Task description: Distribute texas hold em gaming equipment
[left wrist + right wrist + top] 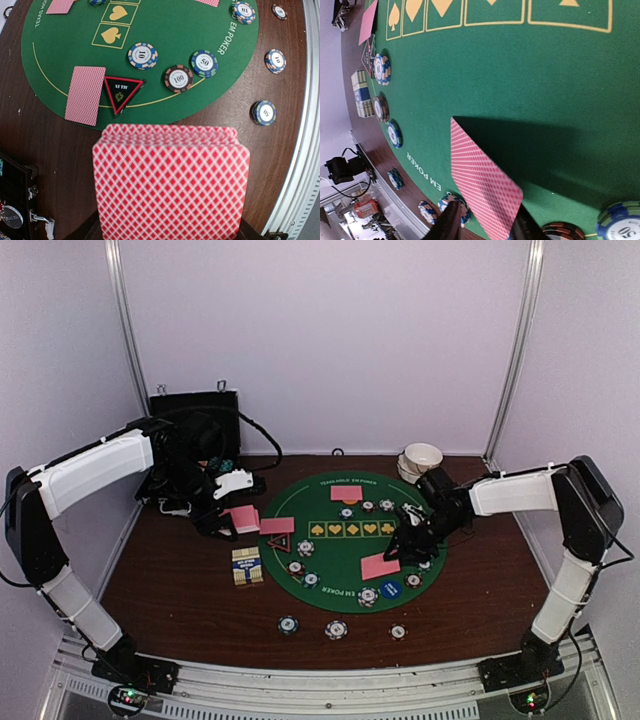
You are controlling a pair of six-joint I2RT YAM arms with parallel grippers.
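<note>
My left gripper (225, 520) is shut on a deck of pink-backed cards (170, 182) and holds it over the brown table beside the green poker mat (350, 552); the deck hides its fingers in the left wrist view. Single cards lie on the mat at the far edge (346, 493), at the left (85, 95) and at the right (380, 565). My right gripper (485, 227) stands open low over that right card (482, 185), with its fingers apart on either side of the card's near end. A black-and-red triangular marker (122, 91) lies by the left card. Poker chips (179, 78) are spread along the mat's near rim.
A card box (247, 566) stands on the table left of the mat. The black case (195, 425) sits at the back left and the stacked white bowls (421, 460) at the back right. Three chip stacks (335, 629) lie near the front edge.
</note>
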